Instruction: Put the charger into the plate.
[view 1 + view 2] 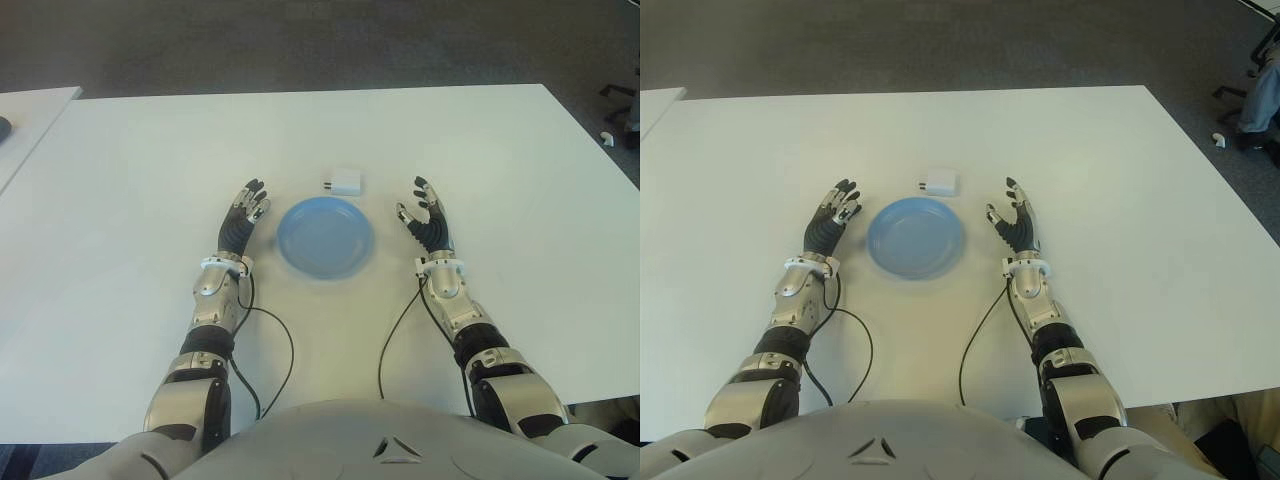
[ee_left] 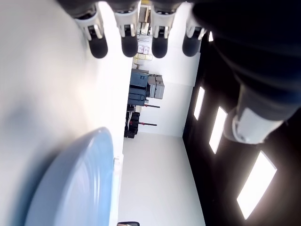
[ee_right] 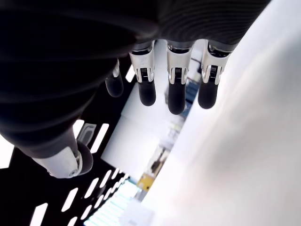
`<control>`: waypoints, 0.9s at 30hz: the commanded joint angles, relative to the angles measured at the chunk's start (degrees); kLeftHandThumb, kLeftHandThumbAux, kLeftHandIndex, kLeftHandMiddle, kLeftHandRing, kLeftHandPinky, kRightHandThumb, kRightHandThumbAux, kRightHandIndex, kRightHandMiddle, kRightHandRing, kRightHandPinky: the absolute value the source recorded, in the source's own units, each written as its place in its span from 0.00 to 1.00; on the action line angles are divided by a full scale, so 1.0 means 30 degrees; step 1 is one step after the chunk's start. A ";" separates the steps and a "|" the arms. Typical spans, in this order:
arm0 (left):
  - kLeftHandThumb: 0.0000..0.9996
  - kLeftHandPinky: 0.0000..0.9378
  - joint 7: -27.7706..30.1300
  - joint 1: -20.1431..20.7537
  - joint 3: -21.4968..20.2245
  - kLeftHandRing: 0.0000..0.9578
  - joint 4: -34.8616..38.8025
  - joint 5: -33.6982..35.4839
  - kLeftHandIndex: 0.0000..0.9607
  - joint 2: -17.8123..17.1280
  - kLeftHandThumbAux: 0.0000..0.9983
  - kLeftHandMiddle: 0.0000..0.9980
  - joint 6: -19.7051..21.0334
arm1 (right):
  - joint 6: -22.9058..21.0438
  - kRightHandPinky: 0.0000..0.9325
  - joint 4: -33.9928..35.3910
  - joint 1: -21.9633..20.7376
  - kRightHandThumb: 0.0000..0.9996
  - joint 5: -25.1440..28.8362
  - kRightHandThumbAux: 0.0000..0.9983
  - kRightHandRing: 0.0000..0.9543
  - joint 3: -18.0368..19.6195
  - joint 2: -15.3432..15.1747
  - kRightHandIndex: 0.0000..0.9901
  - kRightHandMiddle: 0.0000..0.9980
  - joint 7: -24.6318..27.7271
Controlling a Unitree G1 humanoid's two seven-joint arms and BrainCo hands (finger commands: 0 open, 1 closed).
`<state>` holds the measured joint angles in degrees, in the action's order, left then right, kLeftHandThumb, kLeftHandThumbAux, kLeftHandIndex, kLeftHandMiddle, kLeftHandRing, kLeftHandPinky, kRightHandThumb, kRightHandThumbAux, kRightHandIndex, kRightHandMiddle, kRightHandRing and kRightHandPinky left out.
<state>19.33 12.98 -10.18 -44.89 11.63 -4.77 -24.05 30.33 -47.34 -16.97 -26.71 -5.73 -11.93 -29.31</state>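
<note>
White table (image 1: 500, 160) over dark carpet (image 1: 300, 40) carries one blue plate (image 1: 325, 238) and one white charger (image 1: 346, 181), which lies just beyond the plate's far rim, apart from it. One left hand (image 1: 245, 213) shows left of the plate and one right hand (image 1: 424, 217) right of it, both with fingers spread and holding nothing. Only a sliver of the charger peeks past the plate in the left wrist view.
</note>
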 commanded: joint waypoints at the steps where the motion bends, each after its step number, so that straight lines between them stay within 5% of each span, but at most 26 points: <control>1: 0.05 0.03 -0.0348 -0.0614 0.0244 0.00 -0.0593 -0.0362 0.00 0.0204 0.59 0.00 0.0836 | -0.0684 0.14 -0.0528 -0.1134 0.33 -0.1473 0.61 0.11 -0.0613 -0.0790 0.05 0.09 -0.1822; 7: 0.06 0.03 -0.0423 -0.0522 0.0286 0.00 -0.0748 -0.0383 0.00 0.0308 0.59 0.00 0.0858 | -0.1425 0.08 -0.0439 -0.2951 0.26 -0.1505 0.59 0.05 -0.0744 -0.1740 0.01 0.04 -0.1174; 14: 0.06 0.02 -0.0457 -0.0387 0.0295 0.00 -0.0995 -0.0482 0.00 0.0453 0.59 0.00 0.0743 | -0.2264 0.01 -0.0158 -0.4694 0.19 -0.1153 0.53 0.01 -0.1299 -0.2598 0.00 0.00 0.1832; 27: 0.07 0.01 -0.0432 -0.0180 0.0297 0.00 -0.1297 -0.0462 0.00 0.0620 0.58 0.00 0.0710 | -0.4007 0.00 -0.2674 -0.8177 0.06 -0.3913 0.35 0.00 -0.4996 -0.2430 0.00 0.00 0.4027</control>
<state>18.85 14.10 -9.95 -46.26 11.15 -3.64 -24.12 20.13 -52.57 -39.67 -35.75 -17.67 -20.23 -18.72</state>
